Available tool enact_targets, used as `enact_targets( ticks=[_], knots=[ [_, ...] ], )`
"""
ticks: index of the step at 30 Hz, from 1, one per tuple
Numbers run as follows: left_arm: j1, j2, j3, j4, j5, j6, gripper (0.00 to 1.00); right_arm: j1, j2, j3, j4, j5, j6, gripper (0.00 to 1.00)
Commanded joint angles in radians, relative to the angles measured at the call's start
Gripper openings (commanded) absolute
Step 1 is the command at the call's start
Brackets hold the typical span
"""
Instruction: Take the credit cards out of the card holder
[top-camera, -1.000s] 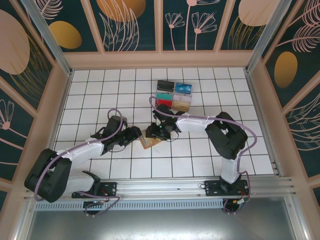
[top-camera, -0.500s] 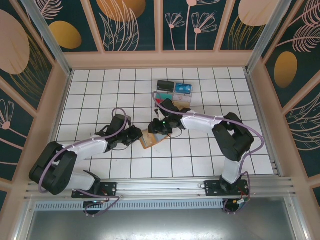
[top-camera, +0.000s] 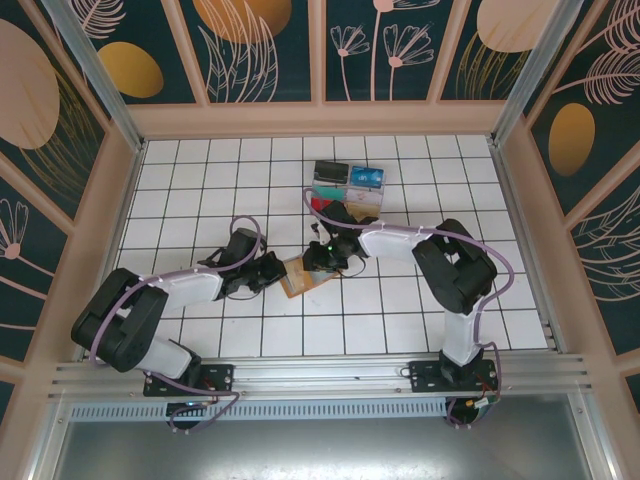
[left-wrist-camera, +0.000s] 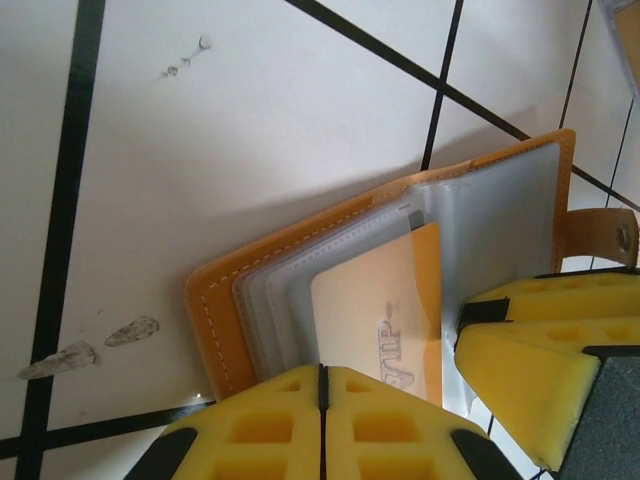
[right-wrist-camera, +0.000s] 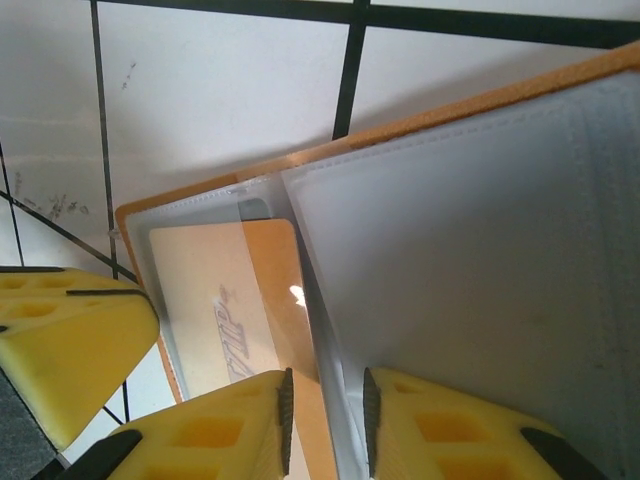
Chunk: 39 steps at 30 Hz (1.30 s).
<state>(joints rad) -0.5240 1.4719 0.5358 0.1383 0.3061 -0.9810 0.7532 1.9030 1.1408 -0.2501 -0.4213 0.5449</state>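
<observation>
The tan-orange card holder (top-camera: 298, 276) lies open on the tiles between both grippers. In the left wrist view its leather edge (left-wrist-camera: 213, 300) and clear sleeves show, with a gold credit card (left-wrist-camera: 375, 320) marked VIP inside a sleeve. My left gripper (top-camera: 270, 271) (left-wrist-camera: 322, 372) is shut, its pads pressed together over the holder's near edge and the card; nothing shows between them. My right gripper (top-camera: 322, 258) (right-wrist-camera: 325, 390) is narrowly open and straddles the edge of a clear sleeve, with the gold card (right-wrist-camera: 215, 300) on one side and a grey page (right-wrist-camera: 480, 270) on the other.
Stacks of cards (top-camera: 348, 190) sit on the tiles just behind the right gripper. The holder's snap strap (left-wrist-camera: 605, 232) points right. The right gripper's finger (left-wrist-camera: 530, 350) is close beside my left one. Low tan walls (top-camera: 320, 120) ring the tiled floor.
The left jaws have closed fully at the holder's left edge. The right jaws have narrowed around the sleeve. The left arm's elbow has swung toward the holder.
</observation>
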Motion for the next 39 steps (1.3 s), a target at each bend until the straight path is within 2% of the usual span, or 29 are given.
enact_targets(
  ticks=[1,4,7,14,19,25,31,34,39],
  knots=[
    [-0.005,0.006,-0.025,0.031,-0.014,0.014,0.08,-0.006,0.031,0.021,0.015,-0.031,-0.039,0.28],
    [-0.004,0.026,-0.039,0.049,-0.001,0.01,0.08,-0.008,0.034,0.004,0.07,-0.113,-0.051,0.27],
    [-0.005,0.04,-0.048,0.048,-0.004,0.013,0.07,-0.011,0.036,-0.009,0.1,-0.139,-0.05,0.26],
    [-0.005,0.053,-0.062,0.037,-0.022,0.022,0.07,-0.035,0.043,-0.028,0.113,-0.141,-0.033,0.25],
    [-0.004,0.05,-0.066,0.023,-0.039,0.028,0.07,-0.036,0.062,-0.008,0.041,-0.043,-0.022,0.27],
    [-0.004,0.057,-0.081,0.035,-0.037,0.026,0.06,-0.026,0.077,-0.035,0.101,-0.132,-0.017,0.26],
    [-0.005,0.065,-0.093,0.05,-0.03,0.021,0.06,-0.03,0.044,-0.064,0.202,-0.229,-0.004,0.19],
    [-0.004,0.064,-0.097,0.053,-0.03,0.021,0.06,-0.035,0.041,-0.066,0.205,-0.228,0.0,0.17],
    [-0.005,0.058,-0.093,0.045,-0.035,0.032,0.08,-0.049,0.012,-0.091,0.223,-0.215,0.007,0.04]
  ],
)
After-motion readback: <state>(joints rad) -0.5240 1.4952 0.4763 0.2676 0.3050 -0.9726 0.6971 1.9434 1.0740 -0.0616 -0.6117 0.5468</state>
